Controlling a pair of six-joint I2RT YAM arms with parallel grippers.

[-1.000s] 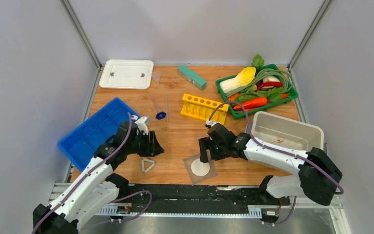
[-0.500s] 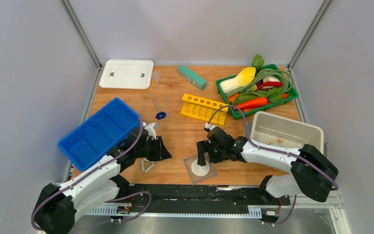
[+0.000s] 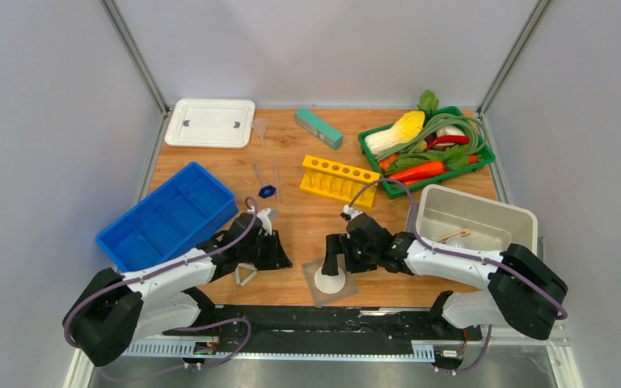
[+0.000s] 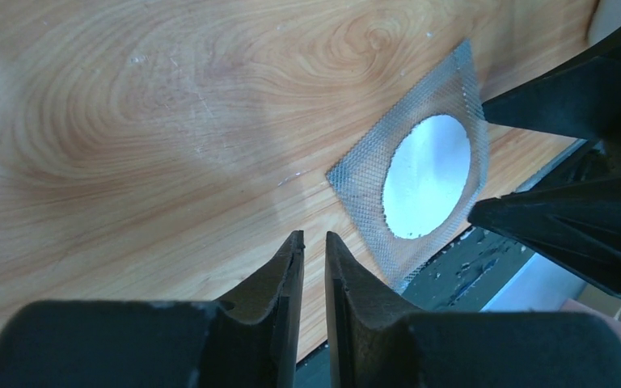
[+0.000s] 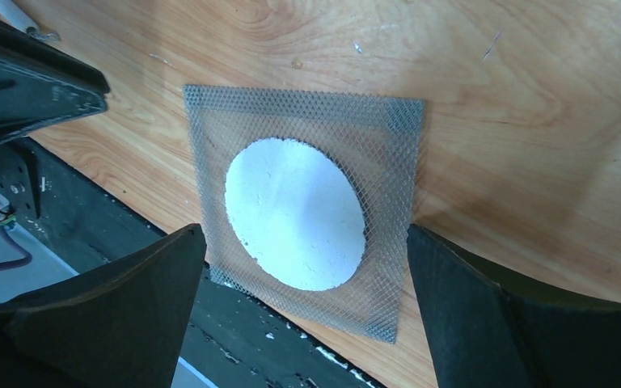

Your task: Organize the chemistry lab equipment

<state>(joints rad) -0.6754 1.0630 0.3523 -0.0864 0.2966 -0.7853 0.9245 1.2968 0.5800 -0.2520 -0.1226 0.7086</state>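
Robot test cell: grey walls (image 3: pixel 48 121), aluminium posts (image 3: pixel 133 55).

— Where is the left gripper (image 3: pixel 273 252)?
— Low over the table (image 3: pixel 307 226), just beside the triangle (image 3: pixel 247 275) (the blue tray (image 3: pixel 166 217) lies off to its left).
— And the right gripper (image 3: pixel 333 259)?
— At the far edge of the mesh square (image 3: pixel 349 286), above the white disc (image 3: pixel 331 283) in its middle.
— Further back?
— A yellow rack (image 3: pixel 338 179), a green basket (image 3: pixel 372 153) of toy vegetables, a teal block (image 3: pixel 318 128) and a white lid (image 3: pixel 210 123). A white tub (image 3: pixel 473 202) sits at the right.
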